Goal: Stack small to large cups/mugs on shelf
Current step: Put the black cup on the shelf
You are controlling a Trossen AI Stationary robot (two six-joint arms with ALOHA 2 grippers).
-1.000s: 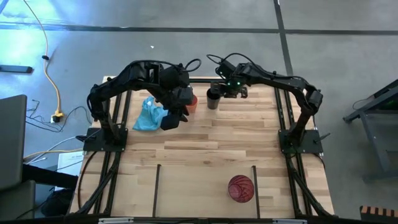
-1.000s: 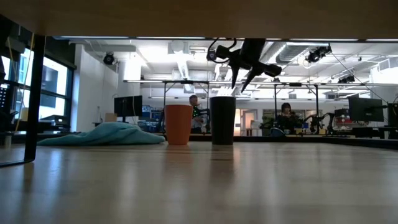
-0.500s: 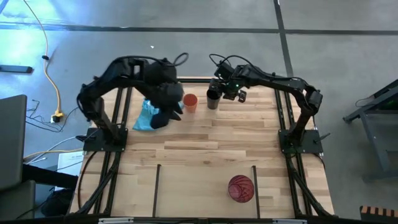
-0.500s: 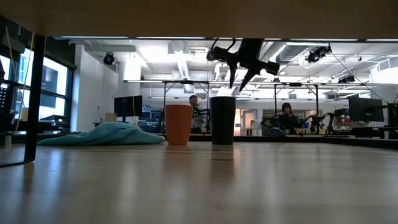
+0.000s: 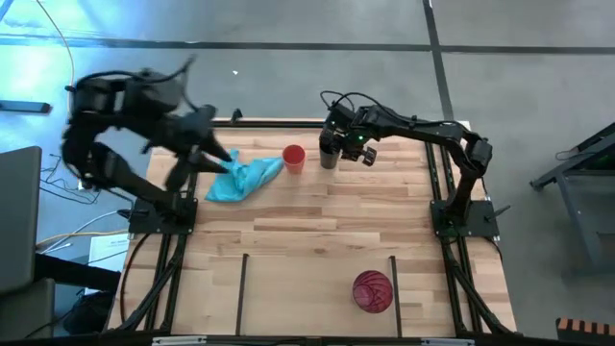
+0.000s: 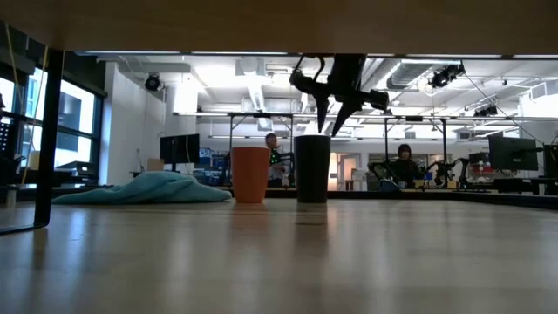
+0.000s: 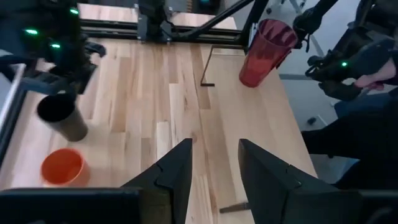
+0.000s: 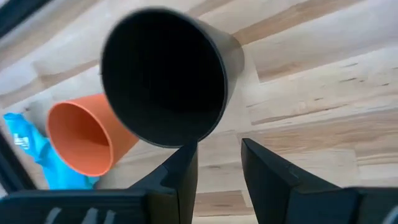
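Observation:
The small orange cup (image 5: 293,158) and the black cup (image 5: 329,154) stand upright side by side near the table's far edge. The larger red-pink cup (image 5: 372,290) stands on the shelf (image 5: 307,288), close to its right black bar (image 5: 392,279). My right gripper (image 6: 330,122) hangs open just above the black cup's rim (image 8: 163,81), pointing steeply down; it touches nothing. My left gripper (image 5: 224,158) is drawn back and raised over the table's far left, above the cloth; it is open with nothing between its fingers (image 7: 177,168).
A light-blue cloth (image 5: 240,176) lies crumpled on the table left of the orange cup. The shelf's left black bar (image 5: 242,279) stands near the front edge. Bare planks lie between the two far cups and the shelf. People sit in the room beyond the table.
My left gripper has pulled away from the orange cup, going up and toward the table's left edge, so more of the cloth shows. My right gripper has rolled about its own axis while staying above the black cup. The cups have not moved.

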